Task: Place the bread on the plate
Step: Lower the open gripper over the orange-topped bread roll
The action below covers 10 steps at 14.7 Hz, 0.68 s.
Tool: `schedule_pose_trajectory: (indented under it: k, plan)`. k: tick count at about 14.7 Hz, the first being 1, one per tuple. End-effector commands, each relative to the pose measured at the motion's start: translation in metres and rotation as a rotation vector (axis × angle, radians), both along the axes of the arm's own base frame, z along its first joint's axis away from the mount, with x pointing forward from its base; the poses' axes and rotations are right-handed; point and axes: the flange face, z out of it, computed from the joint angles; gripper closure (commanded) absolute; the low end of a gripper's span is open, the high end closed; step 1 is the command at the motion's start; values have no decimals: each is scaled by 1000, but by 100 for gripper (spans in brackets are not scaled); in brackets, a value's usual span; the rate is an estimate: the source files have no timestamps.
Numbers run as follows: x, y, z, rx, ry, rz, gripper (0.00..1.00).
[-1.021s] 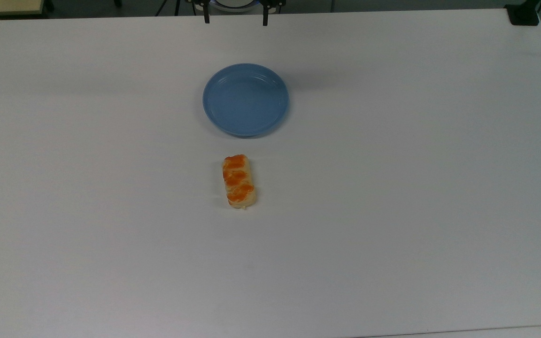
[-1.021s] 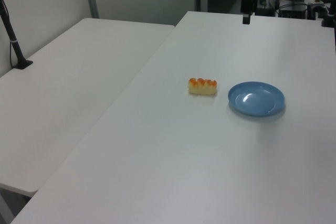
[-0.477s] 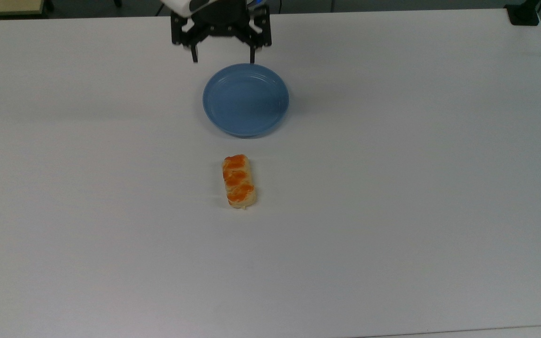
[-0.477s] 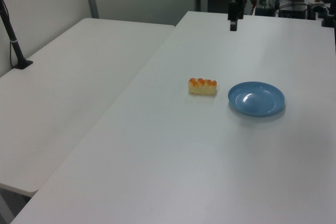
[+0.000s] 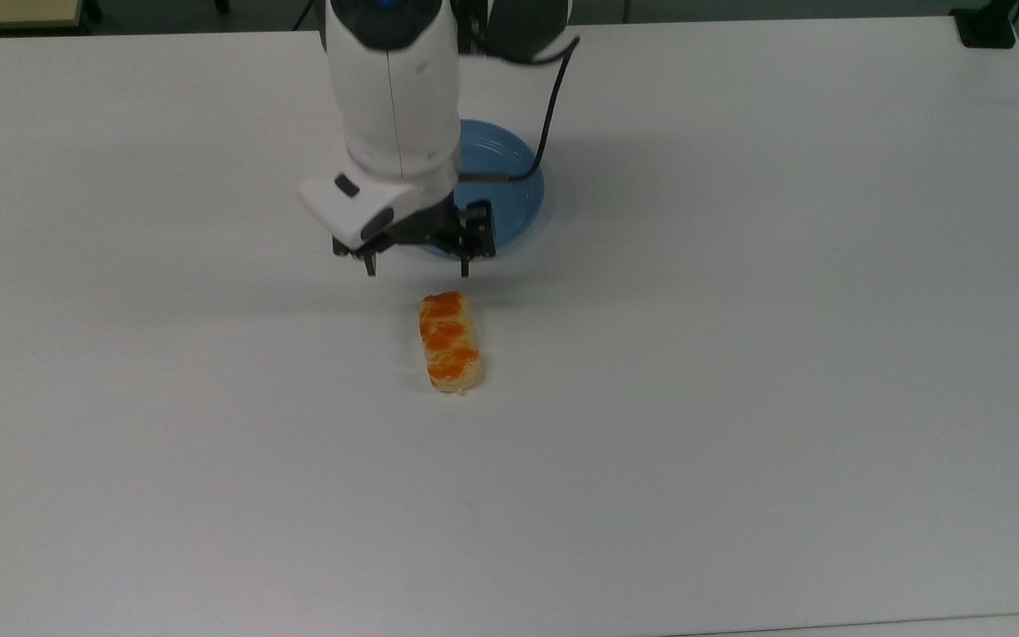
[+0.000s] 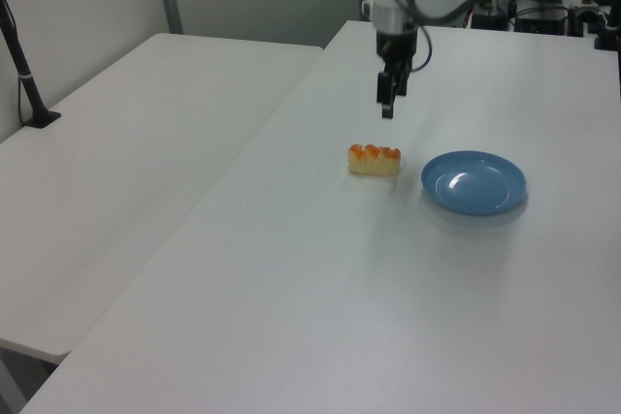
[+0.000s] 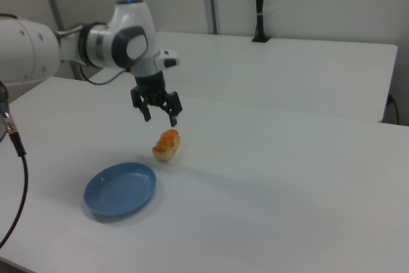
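The bread, a pale-yellow loaf with orange-brown glazed bumps, lies on the white table; it shows too in the left view and the right view. The blue plate sits just beyond it, partly covered by the arm in the top view, whole in the left view and the right view. My gripper hangs open in the air above the table, between plate and bread, holding nothing. In the left view the gripper is above the bread.
A second white table stands beside this one, with a black post clamped to it. A black clamp sits at the far right corner in the top view. A black cable trails from the arm over the plate.
The arm has swung from the far table edge across the plate toward the bread. The gripper has come lower and stayed open. Bread and plate have not moved.
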Motion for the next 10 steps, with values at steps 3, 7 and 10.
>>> schedule_pose_trajectory:
  k: [3, 7, 10]
  plan:
    - [25, 7, -74, -34, -16, 41, 0]
    - [30, 13, -95, -30, -39, 54, 0]
    - [30, 14, -93, -28, -41, 56, 0]
